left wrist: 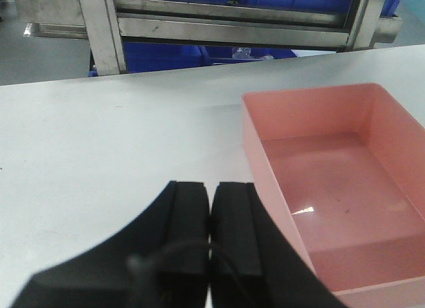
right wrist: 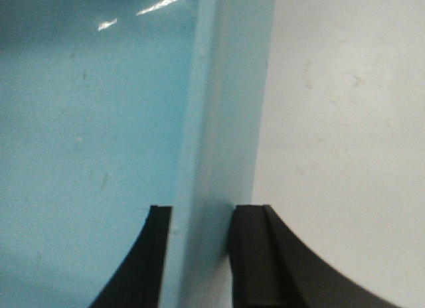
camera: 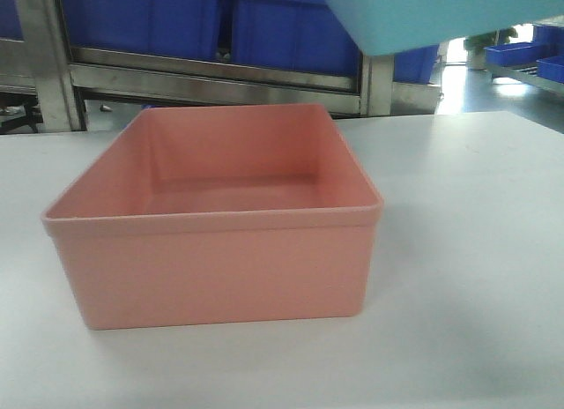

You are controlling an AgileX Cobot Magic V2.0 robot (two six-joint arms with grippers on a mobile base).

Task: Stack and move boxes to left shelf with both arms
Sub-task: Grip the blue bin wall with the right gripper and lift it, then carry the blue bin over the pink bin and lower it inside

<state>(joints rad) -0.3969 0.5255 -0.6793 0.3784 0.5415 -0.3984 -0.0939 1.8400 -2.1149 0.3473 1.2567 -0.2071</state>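
Note:
The salmon pink box (camera: 220,241) stands empty on the white table (camera: 476,250), open side up; it also shows in the left wrist view (left wrist: 332,188). The light teal-blue box (camera: 432,17) hangs in the air at the upper right, above and behind the pink one. My right gripper (right wrist: 199,212) is shut on the teal box's wall (right wrist: 219,122), one finger inside and one outside. My left gripper (left wrist: 210,188) is shut with nothing in it, over the table just left of the pink box. The left shelf's steel bars (camera: 211,78) run behind the table.
Dark royal-blue crates (camera: 176,17) fill the rack behind the table. More blue crates (camera: 520,52) sit on a far rack at the right. A steel upright (left wrist: 103,32) stands beyond the table's far edge.

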